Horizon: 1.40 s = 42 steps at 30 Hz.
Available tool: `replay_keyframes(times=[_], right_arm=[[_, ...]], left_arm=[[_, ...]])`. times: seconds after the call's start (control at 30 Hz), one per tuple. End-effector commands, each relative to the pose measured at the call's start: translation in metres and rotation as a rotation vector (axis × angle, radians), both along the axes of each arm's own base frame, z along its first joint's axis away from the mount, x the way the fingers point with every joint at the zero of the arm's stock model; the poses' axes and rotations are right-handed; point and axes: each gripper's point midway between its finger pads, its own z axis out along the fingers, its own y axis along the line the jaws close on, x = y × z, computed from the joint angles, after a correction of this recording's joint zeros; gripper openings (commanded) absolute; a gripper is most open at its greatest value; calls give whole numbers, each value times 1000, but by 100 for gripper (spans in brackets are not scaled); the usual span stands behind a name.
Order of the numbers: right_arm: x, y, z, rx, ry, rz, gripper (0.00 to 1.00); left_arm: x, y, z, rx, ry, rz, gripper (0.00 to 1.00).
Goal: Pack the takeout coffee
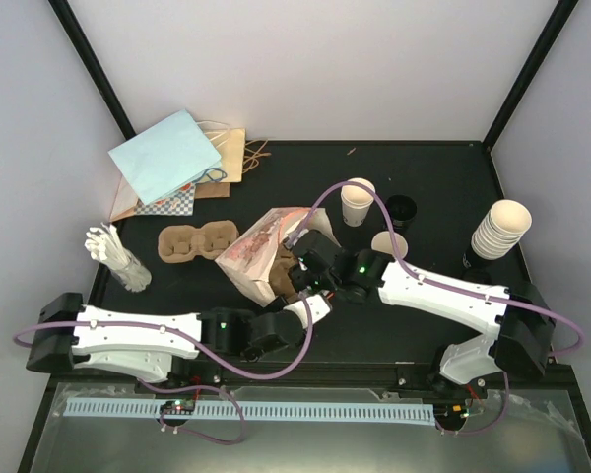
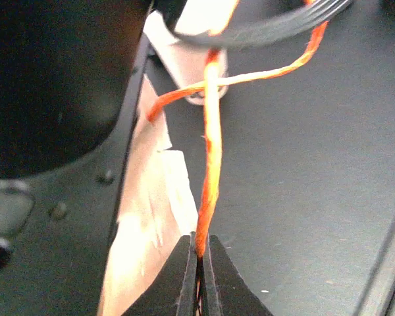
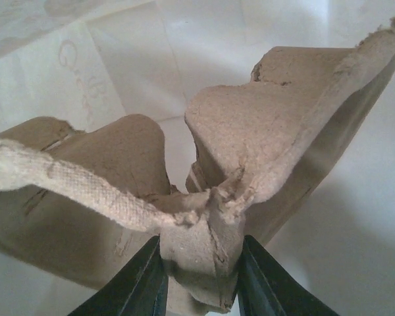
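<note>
The printed cream paper bag (image 1: 259, 248) stands tilted mid-table, mouth up. My left gripper (image 2: 201, 253) is shut on the bag's orange twisted handle (image 2: 210, 164), and it shows at the bag's mouth (image 1: 310, 305) in the top view. My right gripper (image 3: 201, 247) reaches into the bag, shut on the middle ridge of a brown pulp cup tray (image 3: 276, 131). The white inside of the bag (image 3: 184, 39) surrounds the tray. Of the takeout coffee, one cream paper cup (image 1: 358, 202) stands open-topped behind the bag, another (image 1: 389, 242) beside my right arm. A black lid (image 1: 401, 208) sits between them.
A second pulp tray (image 1: 197, 243) lies left of the bag. A light blue bag (image 1: 165, 156) and brown bags (image 1: 231, 153) lie at the back left. A holder of white sticks (image 1: 118, 258) stands at the left edge. A stack of cups (image 1: 499, 232) stands right.
</note>
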Motion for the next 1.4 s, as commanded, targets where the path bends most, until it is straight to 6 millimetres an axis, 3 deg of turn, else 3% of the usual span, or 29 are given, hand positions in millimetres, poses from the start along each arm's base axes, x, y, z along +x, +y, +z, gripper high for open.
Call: replay_keyframes(times=[0.0, 0.23, 0.63, 0.93, 1.37], right_arm=[[-5, 15, -6, 29, 8, 53, 30], [-6, 18, -18, 3, 30, 67, 29], [-8, 12, -60, -61, 49, 80, 29], [-1, 18, -71, -54, 19, 72, 29], [8, 14, -109, -109, -16, 48, 30]], left_arm=[[-34, -30, 29, -163, 69, -225, 2], [-53, -36, 20, -142, 119, -331, 2], [-57, -32, 29, -155, 120, -356, 1], [-66, -41, 29, -143, 130, -392, 2], [-73, -46, 31, -140, 138, -414, 2]])
